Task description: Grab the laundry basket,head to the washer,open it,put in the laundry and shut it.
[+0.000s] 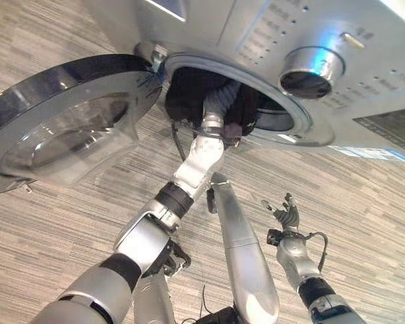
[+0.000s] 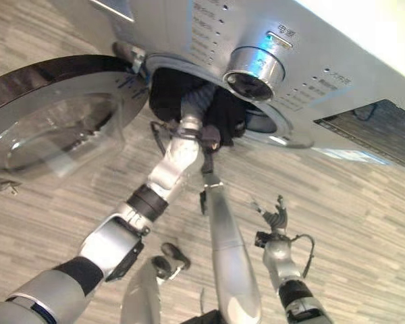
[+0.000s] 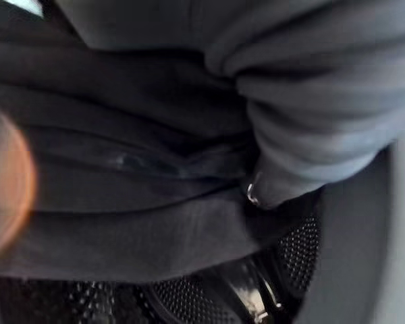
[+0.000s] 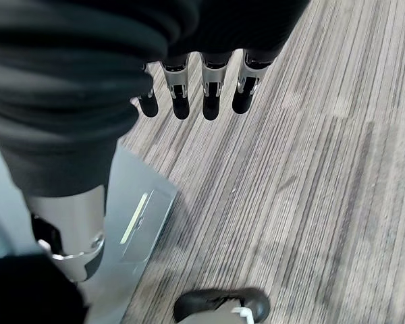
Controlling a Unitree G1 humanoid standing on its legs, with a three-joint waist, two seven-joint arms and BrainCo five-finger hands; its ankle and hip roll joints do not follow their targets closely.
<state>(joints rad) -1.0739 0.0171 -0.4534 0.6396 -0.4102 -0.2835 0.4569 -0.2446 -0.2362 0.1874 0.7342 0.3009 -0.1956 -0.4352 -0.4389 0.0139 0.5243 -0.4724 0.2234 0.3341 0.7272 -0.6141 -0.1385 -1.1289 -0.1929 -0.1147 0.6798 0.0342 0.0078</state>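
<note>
Head views first: the left arm reaches up into the washer (image 1: 270, 40) opening, and the left robot hand (image 1: 219, 108) is buried to the wrist in the dark laundry (image 1: 189, 91) bunched in the mouth of the drum. Can't tell how far its fingers are open in there, they're hidden by the cloth. The round door (image 1: 61, 115) is swung wide open off to the left of the opening. The right robot hand (image 2: 275, 217) hangs low over the striped wood-look floor (image 1: 364, 202), well clear of the washer, fingers spread and relaxed, holding nothing.

Left wrist view: folds of dark grey and black cloth right up against the lens, with the perforated drum wall (image 3: 189, 297) showing under them. So the clothes are at least partly inside the drum. There's a small shiny bit peeking from a fold that might be a fingertip, honestly not sure.

Right wrist view: the right robot hand's fingers (image 4: 211, 91) point straight out in a row over the floor, empty, with a corner of the washer's pale body nearby.
</note>
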